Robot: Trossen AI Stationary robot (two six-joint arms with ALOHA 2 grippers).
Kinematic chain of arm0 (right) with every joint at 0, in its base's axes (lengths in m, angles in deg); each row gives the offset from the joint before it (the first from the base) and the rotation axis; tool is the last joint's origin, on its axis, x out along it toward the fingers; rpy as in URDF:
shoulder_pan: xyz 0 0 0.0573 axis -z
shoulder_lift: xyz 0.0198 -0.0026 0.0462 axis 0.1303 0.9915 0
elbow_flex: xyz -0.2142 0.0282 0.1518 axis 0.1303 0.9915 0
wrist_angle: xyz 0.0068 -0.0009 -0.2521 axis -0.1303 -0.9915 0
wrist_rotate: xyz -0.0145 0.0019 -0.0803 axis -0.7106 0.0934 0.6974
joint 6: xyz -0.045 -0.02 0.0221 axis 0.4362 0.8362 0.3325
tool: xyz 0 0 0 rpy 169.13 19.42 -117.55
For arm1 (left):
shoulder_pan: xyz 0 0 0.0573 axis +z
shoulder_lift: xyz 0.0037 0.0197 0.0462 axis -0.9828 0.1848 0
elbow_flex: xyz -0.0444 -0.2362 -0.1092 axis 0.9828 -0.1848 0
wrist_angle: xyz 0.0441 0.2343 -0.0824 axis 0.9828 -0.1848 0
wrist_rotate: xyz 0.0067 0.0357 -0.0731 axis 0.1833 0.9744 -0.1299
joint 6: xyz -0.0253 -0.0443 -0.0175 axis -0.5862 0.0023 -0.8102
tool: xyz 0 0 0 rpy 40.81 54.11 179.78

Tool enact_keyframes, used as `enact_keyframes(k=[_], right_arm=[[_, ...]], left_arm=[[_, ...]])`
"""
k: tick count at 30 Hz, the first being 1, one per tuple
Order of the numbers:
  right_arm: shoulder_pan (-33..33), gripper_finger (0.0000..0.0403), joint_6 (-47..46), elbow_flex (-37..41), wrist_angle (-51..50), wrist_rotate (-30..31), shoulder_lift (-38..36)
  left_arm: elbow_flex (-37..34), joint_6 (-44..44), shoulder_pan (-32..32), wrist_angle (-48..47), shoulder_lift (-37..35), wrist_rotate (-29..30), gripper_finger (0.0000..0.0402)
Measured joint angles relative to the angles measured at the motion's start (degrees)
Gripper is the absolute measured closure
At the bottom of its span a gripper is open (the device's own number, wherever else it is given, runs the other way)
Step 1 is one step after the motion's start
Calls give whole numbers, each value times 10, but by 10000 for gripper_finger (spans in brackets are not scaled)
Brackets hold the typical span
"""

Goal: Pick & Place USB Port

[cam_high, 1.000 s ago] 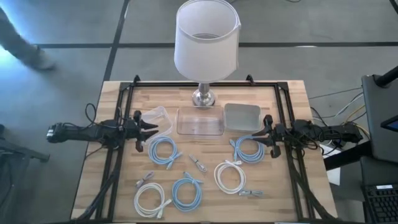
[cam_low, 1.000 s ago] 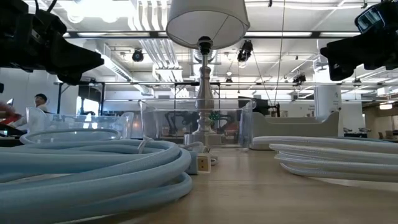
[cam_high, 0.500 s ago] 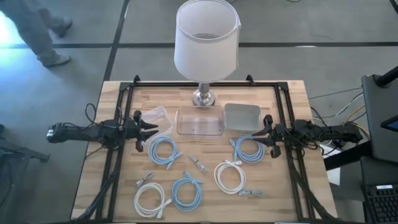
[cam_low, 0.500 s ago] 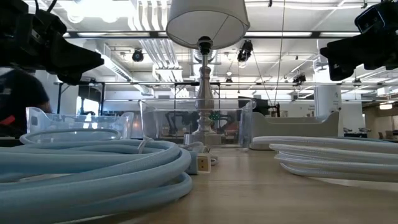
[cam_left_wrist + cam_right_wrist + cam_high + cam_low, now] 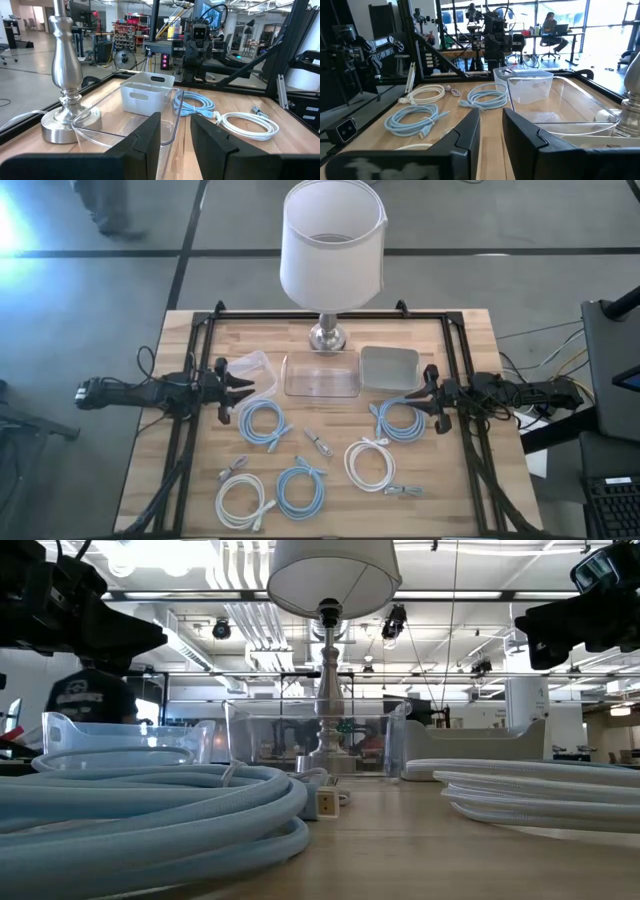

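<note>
- The coiled USB cables are spread over the near half of the tabletop (image 5: 470, 340): a blue coil (image 5: 263, 423) at about 8 o'clock from the tabletop's centre, another blue coil (image 5: 400, 420) at about 4 o'clock, a white coil (image 5: 370, 464) and a third blue coil (image 5: 300, 491) toward 6 o'clock, and a white coil (image 5: 241, 500) toward 7 o'clock. A small loose connector (image 5: 318, 444) lies between them, its long axis running roughly from 10 to 4 o'clock.
- Left claw (image 5: 243, 388) hovers at the tabletop's 9 o'clock side; the first blue coil lies at about 5 o'clock from it, just beside. Its fingers (image 5: 145, 145) stand a narrow gap apart, holding nothing.
- Right claw (image 5: 419, 389) hovers at the 3 o'clock side; the second blue coil sits at about 7 o'clock from it, just beside. Its fingers (image 5: 465, 135) are also narrowly parted and empty.
- Each arm looks about equally near its own blue coil; the loose connector lies between the two arms.
- Likely receptacles sit toward 12 o'clock: a clear tray (image 5: 322, 375) in the middle, a grey bin (image 5: 389, 366) at its 3 o'clock, a small clear tub (image 5: 251, 368) at its 9 o'clock.
- A lamp (image 5: 332, 240) stands at the far edge, at 12 o'clock.
- No brand, label or writing on the cables or containers can be read.
</note>
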State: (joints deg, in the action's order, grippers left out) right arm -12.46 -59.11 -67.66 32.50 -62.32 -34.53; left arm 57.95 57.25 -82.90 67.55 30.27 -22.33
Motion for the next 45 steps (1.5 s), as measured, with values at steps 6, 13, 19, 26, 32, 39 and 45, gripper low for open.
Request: enact_keyframes(k=[6,13,19,26,32,39,45], right_arm=[[0,316,0,0,0,0,0],[0,328,1,0,0,0,0],[0,335,0,0,0,0,0],[0,323,1,0,0,0,0],[0,316,0,0,0,0,0],[0,325,1,0,0,0,0],[0,335,1,0,0,0,0]], left_arm=[[0,0,0,0,0,0,291],[0,0,1,0,0,0,291],[0,0,1,0,0,0,291],[0,0,0,0,0,0,291],[0,0,0,0,0,0,291],[0,0,0,0,0,0,291],[0,0,0,0,0,0,291]])
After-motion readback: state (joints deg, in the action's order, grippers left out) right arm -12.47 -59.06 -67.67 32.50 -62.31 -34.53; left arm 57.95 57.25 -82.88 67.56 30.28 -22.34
